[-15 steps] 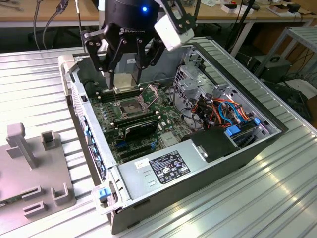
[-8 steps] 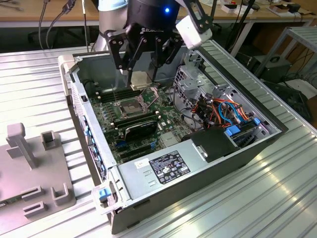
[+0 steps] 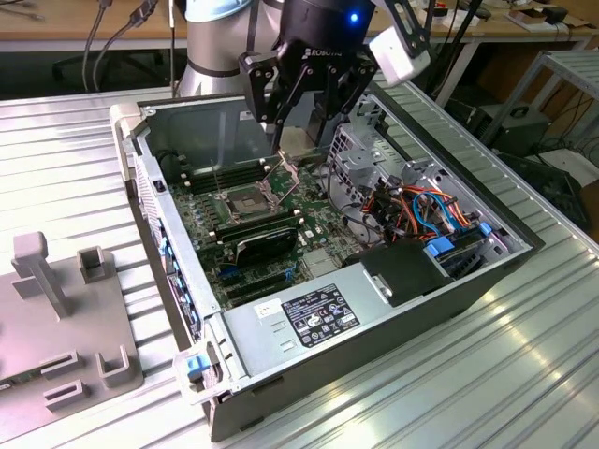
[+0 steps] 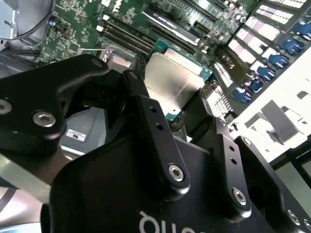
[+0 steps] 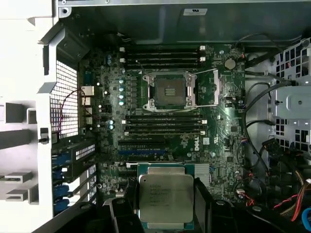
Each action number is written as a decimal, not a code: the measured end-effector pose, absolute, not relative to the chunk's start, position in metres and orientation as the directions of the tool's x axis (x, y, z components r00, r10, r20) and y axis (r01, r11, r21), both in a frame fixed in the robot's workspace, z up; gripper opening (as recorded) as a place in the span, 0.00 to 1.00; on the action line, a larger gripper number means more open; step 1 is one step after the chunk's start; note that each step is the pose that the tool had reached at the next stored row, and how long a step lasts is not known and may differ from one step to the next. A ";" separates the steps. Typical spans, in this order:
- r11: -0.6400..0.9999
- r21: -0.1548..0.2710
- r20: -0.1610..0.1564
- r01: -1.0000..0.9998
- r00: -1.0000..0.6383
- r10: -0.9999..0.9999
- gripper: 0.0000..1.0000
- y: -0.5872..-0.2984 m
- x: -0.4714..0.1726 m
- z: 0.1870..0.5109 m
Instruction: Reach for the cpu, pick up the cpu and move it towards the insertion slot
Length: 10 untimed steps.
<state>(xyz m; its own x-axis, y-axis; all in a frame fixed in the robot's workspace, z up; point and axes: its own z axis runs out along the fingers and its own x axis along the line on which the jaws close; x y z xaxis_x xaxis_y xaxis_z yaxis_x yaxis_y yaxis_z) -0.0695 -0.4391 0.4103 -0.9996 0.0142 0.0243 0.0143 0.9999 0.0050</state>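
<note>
My gripper [image 3: 299, 126] hangs above the open computer case, over the far part of the motherboard. It is shut on the cpu [image 5: 165, 196], a thin square plate with a silver lid and green edge, also seen in the second wrist view as the cpu [image 4: 175, 80] between my black fingers [image 4: 141, 94]. The insertion slot [image 5: 170, 91] is a square socket with a shiny frame and dark centre, with its wire lever [image 5: 215, 87] swung out beside it. In the exterior view the insertion slot [image 3: 245, 204] lies below my gripper and toward the exterior view's left, apart from the cpu.
Long black memory slots [image 5: 163, 125] run on both sides of the socket. A black card stands upright in front of it, past the memory slots. A metal drive cage [image 3: 374, 154] with coloured cables [image 3: 426, 210] and the power supply [image 3: 318, 313] crowd the exterior view's right. A grey fixture [image 3: 56, 318] stands outside the case.
</note>
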 end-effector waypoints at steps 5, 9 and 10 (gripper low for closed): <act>1.000 0.005 0.024 0.014 -1.000 0.014 0.55 -0.430 -0.065 0.409; 1.000 0.005 0.024 0.014 -1.000 0.014 0.55 -0.429 -0.065 0.409; 1.000 0.005 0.024 0.014 -1.000 0.014 0.55 -0.429 -0.065 0.409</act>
